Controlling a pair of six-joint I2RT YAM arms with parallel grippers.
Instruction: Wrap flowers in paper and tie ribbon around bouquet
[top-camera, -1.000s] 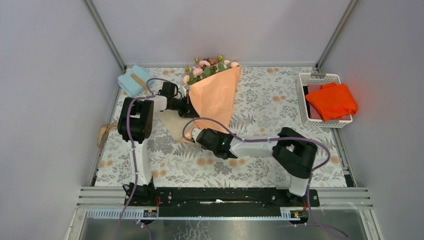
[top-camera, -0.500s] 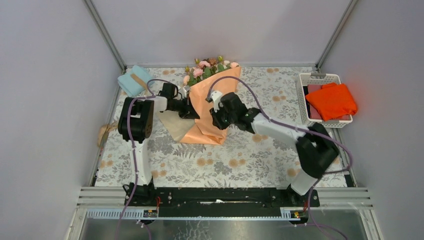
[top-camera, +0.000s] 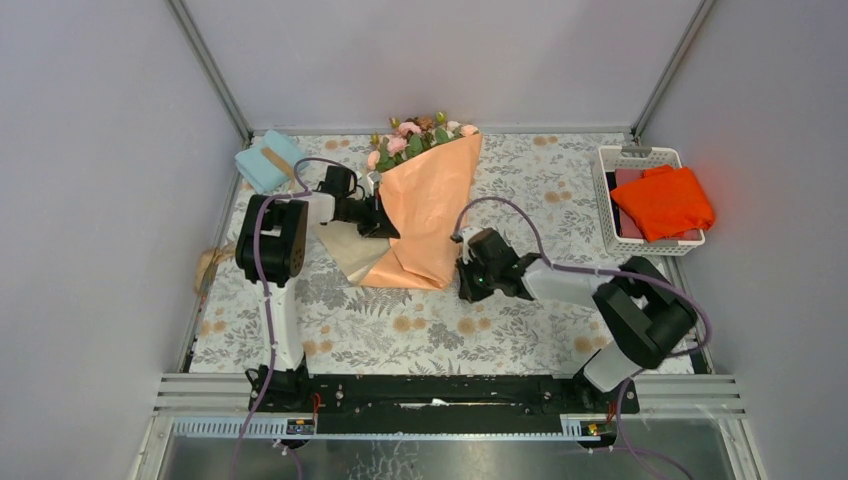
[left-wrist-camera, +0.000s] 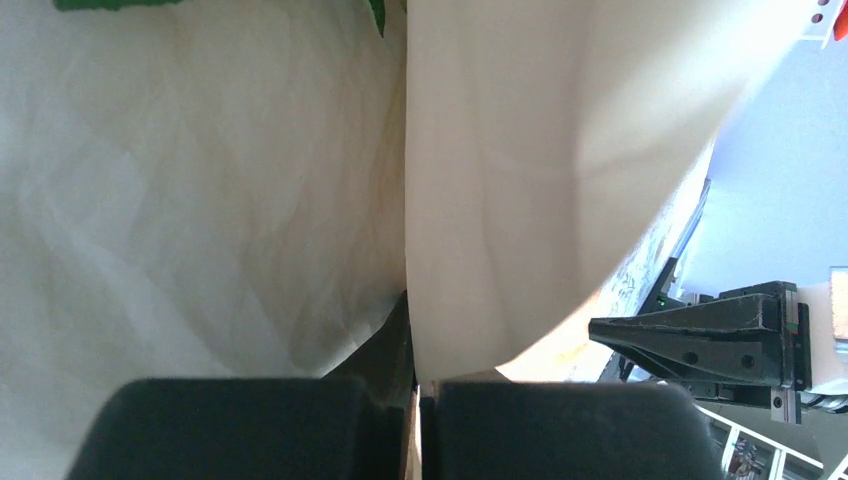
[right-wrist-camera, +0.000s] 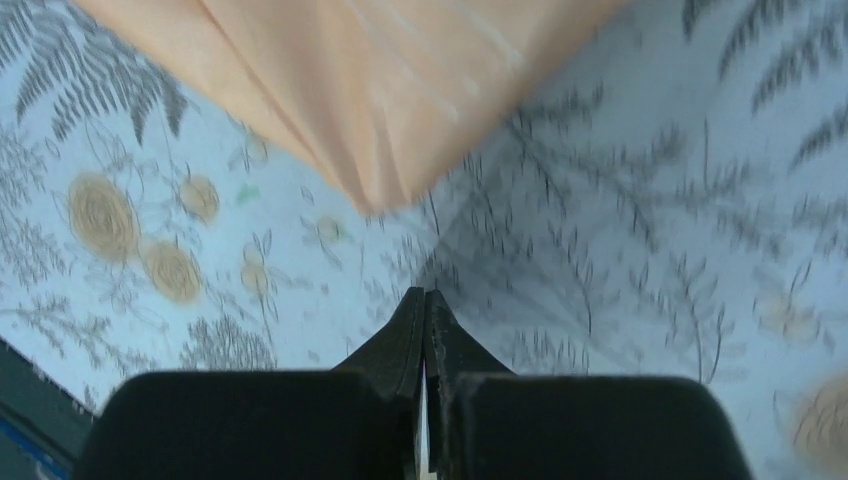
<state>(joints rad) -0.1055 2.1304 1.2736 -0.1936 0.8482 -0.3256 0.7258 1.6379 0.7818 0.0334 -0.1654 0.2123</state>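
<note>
Left gripper (top-camera: 384, 228) is clamped tight on the left edge of the paper (top-camera: 432, 205), with a fold pinched right between its fingers. Right gripper (top-camera: 466, 284) is fully closed on nothing, over the tablecloth (top-camera: 560, 200) just off the paper's lower right corner. Flowers (top-camera: 412, 135) poke out the far end, mid-table at the back.

No text, label, brand, number or sign can be read in any view; the worktop (top-camera: 520, 200) cover carries only a fern-and-flower print, no lettering.
</note>
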